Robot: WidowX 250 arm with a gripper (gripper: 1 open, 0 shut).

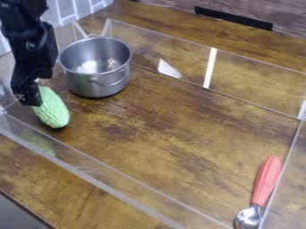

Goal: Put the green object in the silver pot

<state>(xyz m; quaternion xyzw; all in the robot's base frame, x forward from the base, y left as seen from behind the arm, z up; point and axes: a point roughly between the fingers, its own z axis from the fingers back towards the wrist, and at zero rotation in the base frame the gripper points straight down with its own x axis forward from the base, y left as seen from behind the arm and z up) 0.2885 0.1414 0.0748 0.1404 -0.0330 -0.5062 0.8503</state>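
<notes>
The claw [32, 92] stood with its fingers apart at the far end of the bumpy, light-green toy gourd [50, 107], which lay on the wooden desk [167, 134] just beside the shiny steel pot [96, 66] and outside it. Whether a finger already touched the gourd could not be told. No grip on it showed.

The gourd looked light, probably hollow plastic or foam, and firm enough not to crush under a moderate squeeze. Its ridged skin should have given the pads some bite, though the rounded, tapering ends seemed likely to slip out or roll. The best hold appeared to be across the narrow width at the middle, one finger down each long side, so that it would hang level. A pinch near the tip risked letting it swing or pivot against the pot's rim on the way in. The red-handled metal spoon [266, 182] lay well apart and called for no care
</notes>
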